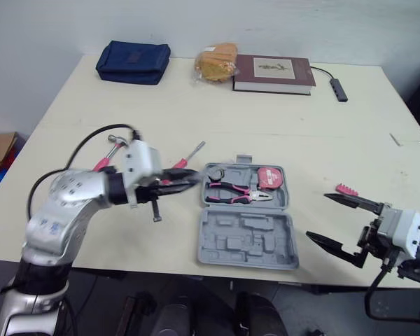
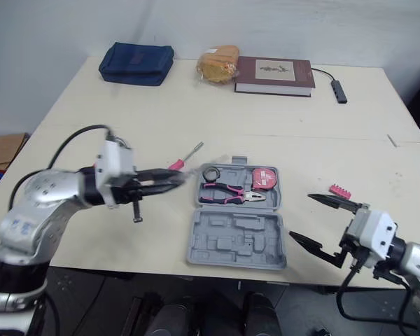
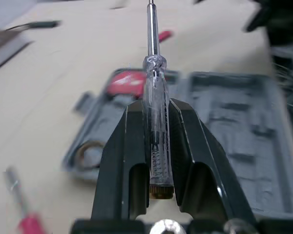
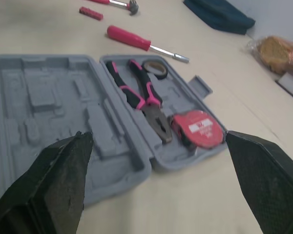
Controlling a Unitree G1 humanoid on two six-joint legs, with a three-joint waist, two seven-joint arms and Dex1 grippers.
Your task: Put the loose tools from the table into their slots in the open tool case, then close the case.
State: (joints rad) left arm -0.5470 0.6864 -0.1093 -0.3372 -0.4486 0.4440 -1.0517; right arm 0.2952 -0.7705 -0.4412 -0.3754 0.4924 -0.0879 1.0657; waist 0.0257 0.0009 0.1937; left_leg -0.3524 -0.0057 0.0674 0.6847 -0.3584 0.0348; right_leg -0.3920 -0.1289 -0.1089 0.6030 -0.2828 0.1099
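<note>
Two fingers (image 3: 121, 161) around screwdriver (image 3: 155, 107) (clear-handled)

Bare table (image 1: 196, 119) is left wide open mid-frame. The tool case (image 1: 246, 241) upper tray is crowded by pliers (image 1: 238, 191) and tape measure (image 1: 271, 178), tbh.

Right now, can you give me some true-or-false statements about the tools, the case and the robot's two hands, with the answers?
1. The case is open. True.
2. The left gripper is empty. False: it is shut on a clear screwdriver.
3. The pliers lie in the case. True.
4. The right gripper holds the pink screwdriver. False: it is open and empty, and that screwdriver lies on the table beside the case.
5. The tape measure lies on the table outside the case. False: it sits in the case.
</note>
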